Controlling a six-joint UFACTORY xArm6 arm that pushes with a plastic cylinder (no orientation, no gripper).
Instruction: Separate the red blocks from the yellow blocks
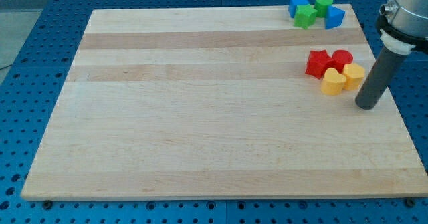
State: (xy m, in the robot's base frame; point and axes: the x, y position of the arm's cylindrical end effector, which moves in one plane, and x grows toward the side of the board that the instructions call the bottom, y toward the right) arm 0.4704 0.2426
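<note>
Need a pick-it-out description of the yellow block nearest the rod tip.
Start at the wooden board and go to its right edge, where red and yellow blocks cluster below the blue and green ones. My tip sits just right of that cluster. The target is the yellow block nearest it, right of the heart-like yellow block.

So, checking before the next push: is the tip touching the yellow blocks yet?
Apart. The camera view shows bare board between my tip and the yellow blocks.

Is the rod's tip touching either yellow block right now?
No: my tip rests on the board just right of the yellow blocks, a small gap showing.
</note>
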